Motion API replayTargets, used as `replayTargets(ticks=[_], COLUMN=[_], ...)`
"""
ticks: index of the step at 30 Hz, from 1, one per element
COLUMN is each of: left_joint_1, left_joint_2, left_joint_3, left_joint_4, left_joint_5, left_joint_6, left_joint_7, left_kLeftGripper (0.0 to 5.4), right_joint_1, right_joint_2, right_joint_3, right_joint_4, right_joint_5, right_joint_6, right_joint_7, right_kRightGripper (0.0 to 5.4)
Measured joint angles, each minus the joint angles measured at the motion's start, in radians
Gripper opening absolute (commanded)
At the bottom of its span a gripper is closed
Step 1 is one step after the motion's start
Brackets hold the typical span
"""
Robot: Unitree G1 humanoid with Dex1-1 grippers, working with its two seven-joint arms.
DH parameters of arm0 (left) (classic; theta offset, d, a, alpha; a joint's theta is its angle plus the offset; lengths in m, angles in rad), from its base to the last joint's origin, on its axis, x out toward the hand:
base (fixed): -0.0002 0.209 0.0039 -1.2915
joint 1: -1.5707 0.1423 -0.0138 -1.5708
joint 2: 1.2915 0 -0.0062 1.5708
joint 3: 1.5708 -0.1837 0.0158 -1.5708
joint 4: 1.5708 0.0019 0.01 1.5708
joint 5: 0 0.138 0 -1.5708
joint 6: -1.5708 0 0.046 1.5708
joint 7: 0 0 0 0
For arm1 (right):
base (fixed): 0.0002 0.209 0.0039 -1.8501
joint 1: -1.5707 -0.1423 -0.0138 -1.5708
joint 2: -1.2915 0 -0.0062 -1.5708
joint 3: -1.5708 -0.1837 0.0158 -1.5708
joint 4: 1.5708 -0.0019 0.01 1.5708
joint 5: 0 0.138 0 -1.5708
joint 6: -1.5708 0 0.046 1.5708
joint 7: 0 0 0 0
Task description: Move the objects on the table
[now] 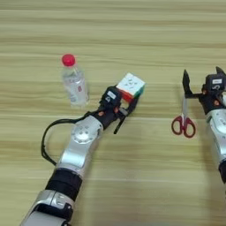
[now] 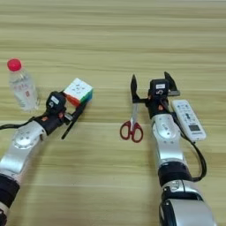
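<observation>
Small clear bottle (image 1: 74, 84) noted standing upright on the desk (image 1: 132, 26), red cap (image 1: 68, 60) on top; its contents cannot be made out. It is placed just beyond and to the left of the left hand (image 1: 128, 102), apart from it.

Puzzle cube (image 1: 130, 87) seen with a white face of nine squares turned upward, red and green sides showing below. It is tilted, and it is met at its near edge by the left hand. One black finger (image 1: 132, 105) is laid under the cube's near right corner; the other finger is hidden behind the wrist block, so a grip on the cube cannot be confirmed.

Thin black pen (image 1: 119, 126) is seen slanting down from just under the left hand, toward the robot.

Red-handled scissors (image 2: 132, 124) are laid flat, closed blades pointing away, red loops nearest the robot. They are found just to the left of the right hand (image 2: 150, 88), the blades running up close to its left finger (image 2: 133, 87).

Right hand is held with its two black fingers spread wide apart, nothing between them. A white remote control (image 2: 189, 119) is laid just to the right of the right forearm.
</observation>
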Motion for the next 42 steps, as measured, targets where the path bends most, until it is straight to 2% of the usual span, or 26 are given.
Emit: replayTargets(ticks=[4,9,15,26,28,34,42], left_joint_1=[0.0,-0.011,-0.033,-0.036,-0.036,-0.036,-0.021], left_joint_2=[0.03,0.036,0.036,0.034,0.034,0.031,0.026], left_joint_3=[0.054,0.093,0.102,0.101,0.101,0.092,0.079], left_joint_4=[0.043,0.124,0.187,0.206,0.206,0.2,0.132], left_joint_5=[-0.002,-0.002,-0.002,-0.002,-0.002,-0.001,-0.002], left_joint_6=[-0.001,-0.005,-0.013,-0.027,-0.027,-0.027,-0.026], left_joint_7=[0.036,0.074,0.081,0.078,0.078,0.067,0.055], left_kLeftGripper=[3.26,3.26,3.26,3.26,3.63,4.07,4.82], right_joint_1=[0.0,0.0,0.0,0.0,0.0,0.0,0.0], right_joint_2=[0.0,0.0,0.0,0.0,0.0,0.0,0.0], right_joint_3=[0.001,0.001,0.002,0.003,0.003,0.003,0.004], right_joint_4=[0.001,0.003,0.004,0.004,0.004,0.004,0.004], right_joint_5=[-0.001,-0.001,-0.001,-0.001,-0.001,-0.003,-0.004], right_joint_6=[0.0,0.0,0.0,0.0,0.0,0.0,0.0], right_joint_7=[0.0,0.0,0.0,0.0,0.0,0.0,0.0], right_kRightGripper=[5.4,5.4,5.4,5.4,5.4,5.4,5.4])
